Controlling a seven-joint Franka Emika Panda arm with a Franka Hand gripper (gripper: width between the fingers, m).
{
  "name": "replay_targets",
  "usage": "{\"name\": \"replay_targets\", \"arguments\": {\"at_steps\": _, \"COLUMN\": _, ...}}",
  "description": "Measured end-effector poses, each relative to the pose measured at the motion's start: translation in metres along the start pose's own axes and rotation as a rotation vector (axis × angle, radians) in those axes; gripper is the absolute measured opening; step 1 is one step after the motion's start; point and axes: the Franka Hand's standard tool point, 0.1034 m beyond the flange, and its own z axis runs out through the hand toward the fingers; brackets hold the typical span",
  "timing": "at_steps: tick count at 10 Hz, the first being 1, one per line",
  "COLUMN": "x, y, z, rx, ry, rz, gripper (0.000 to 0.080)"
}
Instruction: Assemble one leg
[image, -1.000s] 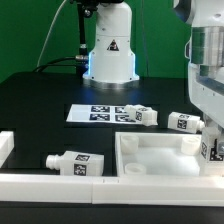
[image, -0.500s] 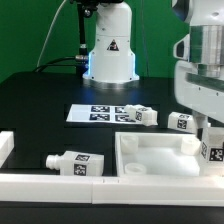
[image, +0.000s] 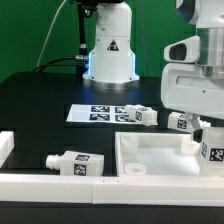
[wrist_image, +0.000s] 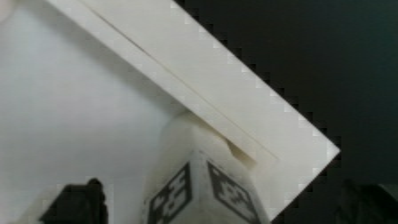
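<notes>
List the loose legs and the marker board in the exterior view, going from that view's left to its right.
Leg lying in front → marker board → leg beside the board → leg further right → leg standing in the tabletop's corner.

Ahead of me the black table (image: 40, 100) spreads out, dark and matte. The marker board (image: 98, 114) lies flat on it, a thin white strip carrying black-and-white tags, just in front of the white pedestal base (image: 108, 50) with its warning triangle and a blue glow along its lower edge. A black cable (image: 60, 30) runs down past that base against the green backdrop (image: 30, 30). Nearer the camera sits the large white tray-like tabletop (image: 160, 155), hollow side up, with raised walls. A white rail (image: 60, 183) borders the table's front edge, turning up at the exterior view's left. In the wrist view, the tabletop's rim (wrist_image: 196, 80) crosses diagonally against the black surface.
</notes>
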Motion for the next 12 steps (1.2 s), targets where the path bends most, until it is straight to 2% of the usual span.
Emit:
{"name": "replay_targets", "arguments": {"at_steps": 1, "x": 0.0006, "y": 0.0004, "z": -0.0001, "rx": 0.0, "ry": 0.0, "rz": -0.088, "gripper": 0.0649}}
{"name": "replay_targets", "arguments": {"at_steps": 3, "x": 0.0047, "y": 0.0048, "z": 0.0019, "rx": -0.02, "ry": 0.005, "rz": -0.484, "gripper": 0.0649}}
{"name": "replay_targets", "arguments": {"at_steps": 4, "x": 0.0008, "y": 0.0034, "z": 0.0064, "rx": -0.038, "ry": 0.001, "rz": -0.57, "gripper": 0.0649}}
{"name": "replay_targets", "arguments": {"at_steps": 6, "x": 0.0024, "y": 0.0042, "z": 0.0065, "rx": -0.038, "ry": 0.002, "rz": -0.551, "gripper": 0.064}}
{"name": "replay_targets", "arguments": {"at_steps": 7, "x": 0.0019, "y": 0.0041, "z": 0.0068, "rx": -0.037, "ry": 0.002, "rz": -0.526, "gripper": 0.0452}}
{"name": "replay_targets", "arguments": {"at_steps": 8, "x": 0.0021, "y": 0.0045, "z": 0.0068, "rx": -0.038, "ry": 0.003, "rz": -0.446, "gripper": 0.0452}}
{"name": "replay_targets", "arguments": {"at_steps": 9, "x": 0.003, "y": 0.0056, "z": 0.0069, "rx": -0.04, "ry": 0.006, "rz": -0.356, "gripper": 0.0283}}
{"name": "replay_targets", "arguments": {"at_steps": 12, "x": 0.0037, "y": 0.005, "z": 0.0063, "rx": -0.038, "ry": 0.014, "rz": -0.023, "gripper": 0.0284}}
